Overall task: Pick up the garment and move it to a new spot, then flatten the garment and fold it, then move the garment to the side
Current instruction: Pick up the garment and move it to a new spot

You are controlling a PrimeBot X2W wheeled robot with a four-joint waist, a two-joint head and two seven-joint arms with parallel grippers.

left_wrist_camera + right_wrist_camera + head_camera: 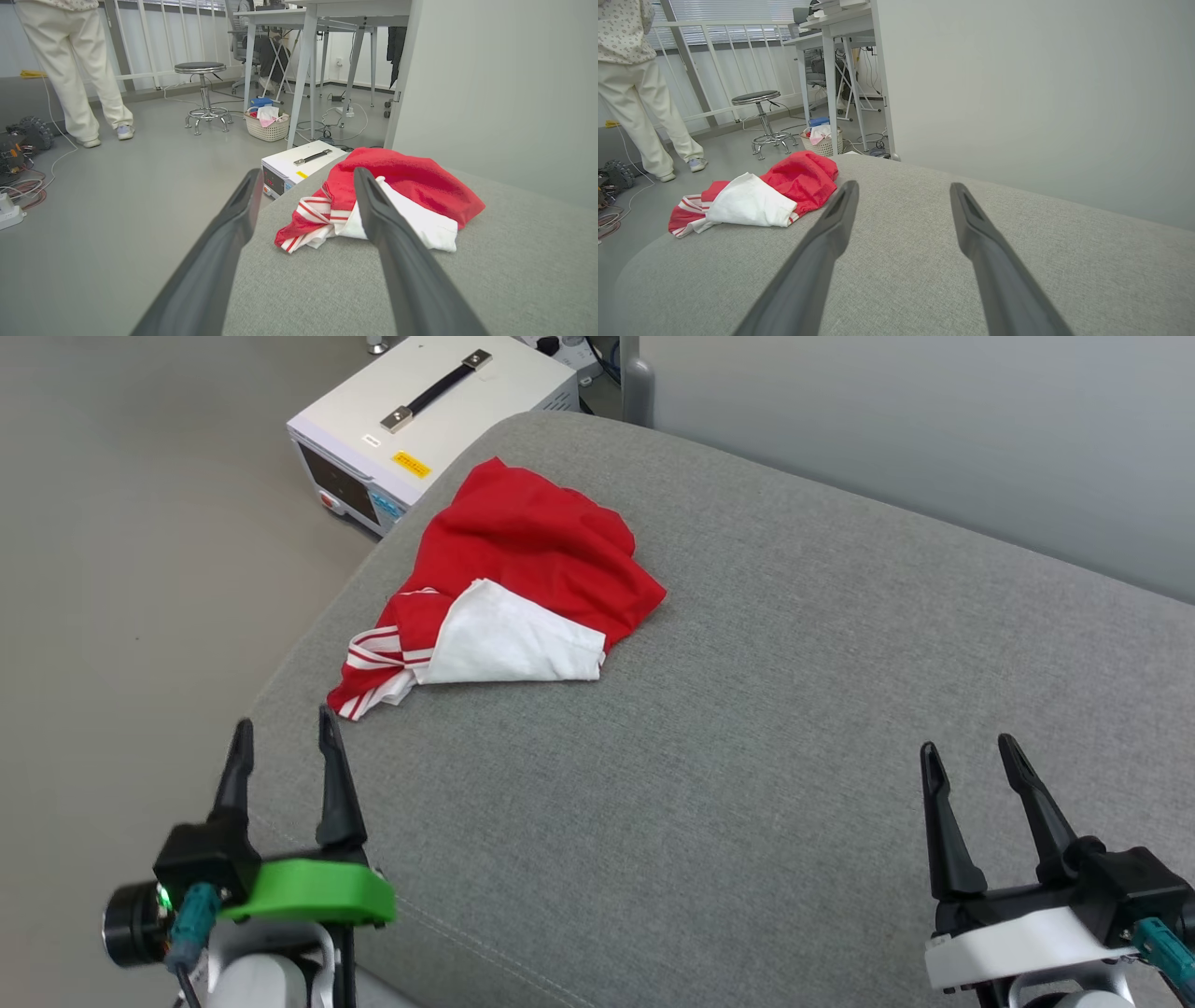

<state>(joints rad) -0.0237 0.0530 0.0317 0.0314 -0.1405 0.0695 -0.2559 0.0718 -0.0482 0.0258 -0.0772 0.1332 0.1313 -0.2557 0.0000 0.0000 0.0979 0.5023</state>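
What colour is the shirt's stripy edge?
The garment has red-and-white striped trim; head view shows it best.

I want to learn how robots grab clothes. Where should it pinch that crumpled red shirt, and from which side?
Probably the bunched striped trim at the near-left corner of the jersey. It pokes out towards the open left gripper, so coming from the robot's own side, low over the grey cushion, it could close around that fold. The flat white sleeve gives less to pinch.

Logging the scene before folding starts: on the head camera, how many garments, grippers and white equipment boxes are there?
garment: 1
grippers: 2, left gripper and right gripper, both open
white box: 1
Total: 4
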